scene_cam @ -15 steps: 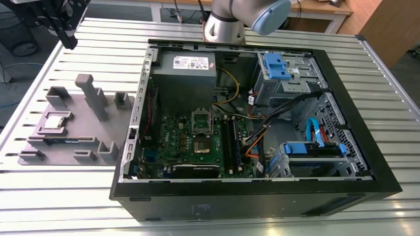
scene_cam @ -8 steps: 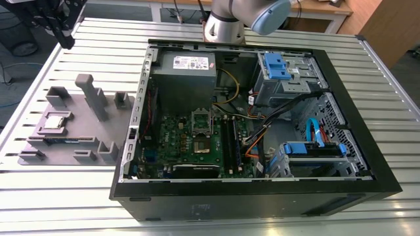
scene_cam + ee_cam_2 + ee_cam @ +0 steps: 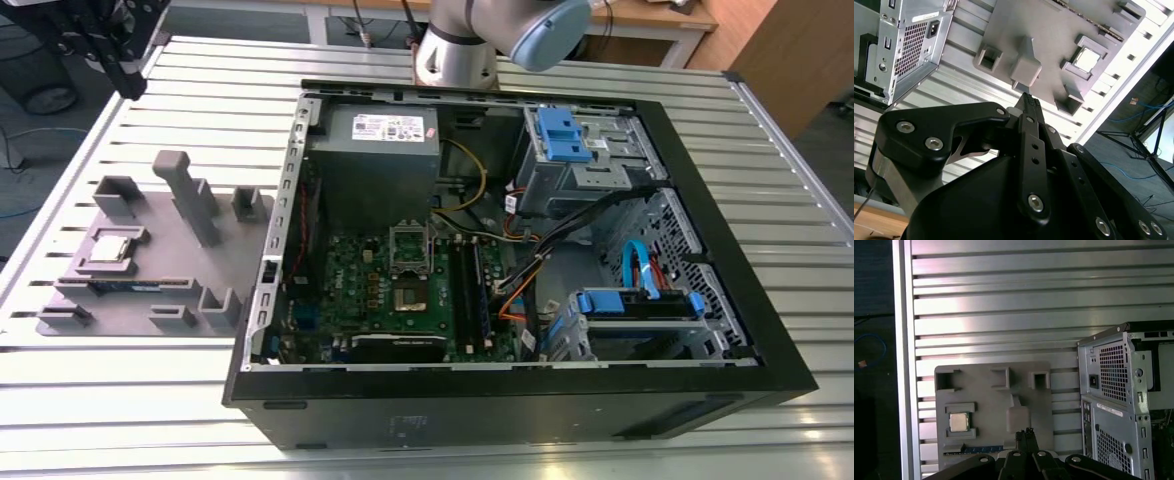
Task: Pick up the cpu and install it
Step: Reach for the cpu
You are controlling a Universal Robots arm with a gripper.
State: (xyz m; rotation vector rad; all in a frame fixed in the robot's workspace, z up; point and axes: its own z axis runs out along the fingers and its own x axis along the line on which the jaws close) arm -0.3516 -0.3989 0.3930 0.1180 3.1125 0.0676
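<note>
The cpu (image 3: 114, 248) is a small silvery square lying in a recess of the grey fixture plate (image 3: 200, 270), at the exterior view's left, beside the open computer case (image 3: 534, 400). Both wrist views show the cpu (image 3: 959, 422) (image 3: 1086, 60) in its raised frame. My gripper (image 3: 131, 88) hangs high over the table's far left corner, well away from the chip. Its thin black fingers (image 3: 1026, 434) (image 3: 1029, 100) are shut together with nothing between them. Inside the case, the socket (image 3: 415, 292) sits on the green motherboard (image 3: 360, 290).
A blue memory stick (image 3: 979, 449) lies along the fixture's edge near the cpu. Grey posts (image 3: 194, 195) stand up from the fixture. The case holds a grey power-supply box (image 3: 380, 150), blue drive brackets (image 3: 567, 135) and loose cables (image 3: 534, 270). The slatted metal table (image 3: 200, 90) ends close at the left.
</note>
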